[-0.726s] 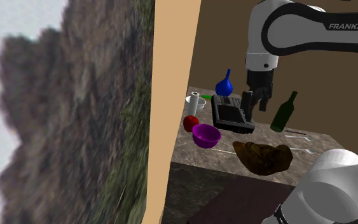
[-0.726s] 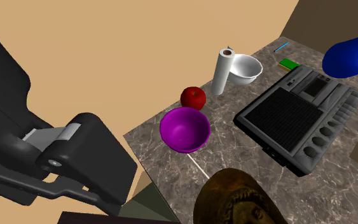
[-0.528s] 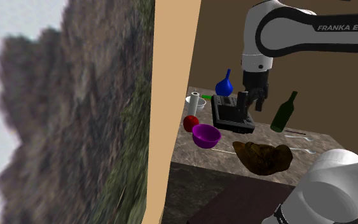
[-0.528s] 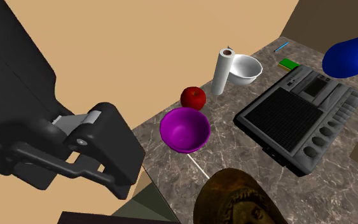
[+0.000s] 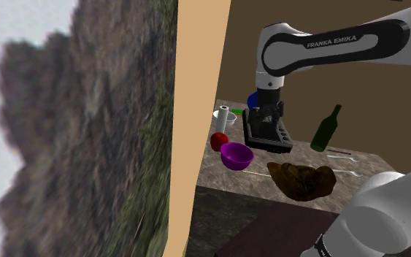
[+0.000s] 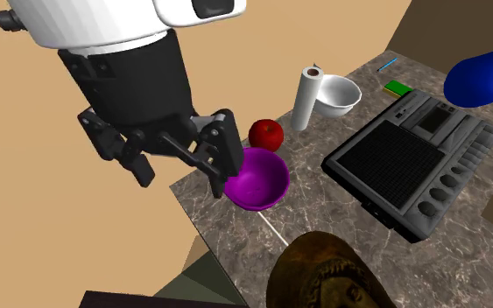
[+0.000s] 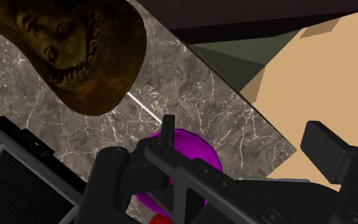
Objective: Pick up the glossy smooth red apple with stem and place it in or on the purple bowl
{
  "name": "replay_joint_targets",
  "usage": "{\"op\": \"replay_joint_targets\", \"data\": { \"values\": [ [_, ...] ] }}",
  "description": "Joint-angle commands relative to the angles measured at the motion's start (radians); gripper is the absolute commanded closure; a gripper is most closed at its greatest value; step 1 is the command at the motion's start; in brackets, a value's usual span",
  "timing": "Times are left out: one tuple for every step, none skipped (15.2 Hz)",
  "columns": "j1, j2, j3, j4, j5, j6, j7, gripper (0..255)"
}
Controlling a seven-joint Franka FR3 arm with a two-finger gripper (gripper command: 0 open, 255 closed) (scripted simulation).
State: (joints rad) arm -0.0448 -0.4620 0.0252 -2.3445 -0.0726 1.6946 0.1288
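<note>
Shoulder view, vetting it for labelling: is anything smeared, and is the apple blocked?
Shoulder view: the rocky backdrop beside the tan wall looks smeared; the red apple is unblocked. Second exterior view: the open gripper overlaps the purple bowl.

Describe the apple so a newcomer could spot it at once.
On the marble countertop, look along the edge by the tan wall. Between the purple bowl and the upright white roll sits the apple: the only red thing there, small, round and glossy.
</note>
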Motion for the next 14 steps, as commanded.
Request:
{"op": "replay_joint_targets", "data": {
  "values": [
    [-0.009,0.079,-0.008,0.036,0.003,0.049,0.011,0],
    [-0.013,0.115,-0.012,0.054,0.005,0.071,0.015,0],
    [-0.017,0.152,-0.016,0.072,0.008,0.092,0.02,0],
    [-0.021,0.189,-0.02,0.092,0.01,0.112,0.023,0],
    [-0.025,0.226,-0.025,0.114,0.013,0.131,0.027,0],
    [-0.029,0.264,-0.029,0.136,0.017,0.148,0.03,0],
    [-0.032,0.301,-0.033,0.16,0.02,0.164,0.033,0],
    [-0.036,0.338,-0.037,0.184,0.024,0.18,0.036,0],
    [-0.039,0.375,-0.041,0.21,0.029,0.194,0.038,0],
    [-0.043,0.412,-0.046,0.237,0.033,0.206,0.041,0],
    [-0.046,0.449,-0.05,0.265,0.039,0.218,0.042,0],
    [-0.05,0.486,-0.053,0.295,0.044,0.228,0.044,0],
    [-0.054,0.523,-0.057,0.326,0.05,0.237,0.045,0],
    [-0.058,0.56,-0.061,0.357,0.057,0.245,0.047,0]
  ]
}}
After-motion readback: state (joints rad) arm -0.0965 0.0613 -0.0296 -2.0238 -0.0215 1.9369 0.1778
